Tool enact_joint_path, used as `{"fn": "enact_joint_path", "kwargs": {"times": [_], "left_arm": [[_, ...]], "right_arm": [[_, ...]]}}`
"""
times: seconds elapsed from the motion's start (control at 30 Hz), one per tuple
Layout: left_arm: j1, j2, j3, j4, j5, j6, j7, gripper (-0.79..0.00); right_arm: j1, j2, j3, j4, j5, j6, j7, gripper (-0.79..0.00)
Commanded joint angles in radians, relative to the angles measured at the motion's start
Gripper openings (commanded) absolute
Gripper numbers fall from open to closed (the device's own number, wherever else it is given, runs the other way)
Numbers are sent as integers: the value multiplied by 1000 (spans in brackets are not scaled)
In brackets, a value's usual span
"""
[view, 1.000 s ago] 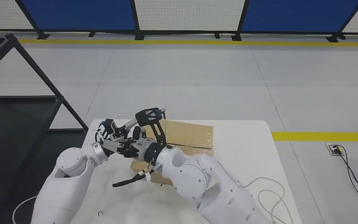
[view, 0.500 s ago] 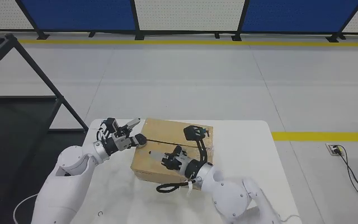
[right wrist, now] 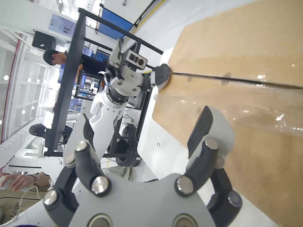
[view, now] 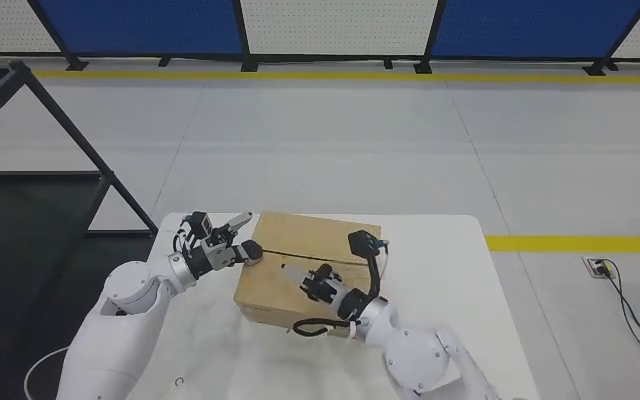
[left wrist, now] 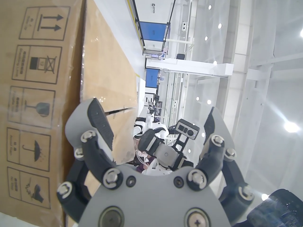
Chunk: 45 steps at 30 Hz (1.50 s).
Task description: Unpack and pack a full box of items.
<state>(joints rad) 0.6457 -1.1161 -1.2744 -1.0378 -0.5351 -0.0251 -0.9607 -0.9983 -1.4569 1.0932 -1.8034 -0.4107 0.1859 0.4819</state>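
We found a white table (view: 440, 262) bearing one cardboard box (view: 322, 238), which stood on the table's far left part. The box was closed, its two top flaps meeting along a seam (view: 300, 252) that ran across the lid from the left end to the right.

The left gripper (view: 244, 236) stood at the box's left end, at the level of the lid. Its jaws were spread wide and held nothing. In the left wrist view, one of the fingers (left wrist: 100, 121) of this gripper (left wrist: 153, 112) lay against the upper edge of the box (left wrist: 47, 72), and the other stood well off in free air. The right wrist view showed that same pad (right wrist: 162, 74) touching the cardboard just where the seam (right wrist: 236, 79) ended.

The right gripper (view: 318, 283) was over the near half of the lid, between the seam and the box's front edge. Its jaws (right wrist: 145, 119) were likewise spread wide and held nothing. One finger (right wrist: 203, 124) showed in front of the box top (right wrist: 236, 48); the other showed against the left arm and the room behind it. We could not tell whether either finger touched the cardboard.

Clear glossy tape (right wrist: 260, 116) lay over the lid. The box's left end face carried a column of printed handling symbols (left wrist: 35, 72).
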Motion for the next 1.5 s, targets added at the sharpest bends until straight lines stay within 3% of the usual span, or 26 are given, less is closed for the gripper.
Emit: {"fn": "enact_joint_path", "kwargs": {"times": [0.0, 0.27, 0.9, 1.23, 1.47], "left_arm": [[-1, 0, 2, -4, 3, 2, 1, 0], [-2, 2, 5, -17, 15, 2, -5, 0], [30, 13, -7, -71, 46, -42, -34, 0], [86, 29, -27, -172, 120, -65, -36, 0], [166, 43, -46, -299, 189, -113, -37, 0]], "right_arm": [[-54, 3, 26, -52, -17, -31, -100, 0], [-142, 8, 71, -125, -6, -62, -197, 0], [-75, 10, 85, -41, 73, -40, -90, 0], [-99, 16, 112, -56, 86, -65, -99, 0], [-95, 18, 122, -41, 111, -87, -92, 0]]}}
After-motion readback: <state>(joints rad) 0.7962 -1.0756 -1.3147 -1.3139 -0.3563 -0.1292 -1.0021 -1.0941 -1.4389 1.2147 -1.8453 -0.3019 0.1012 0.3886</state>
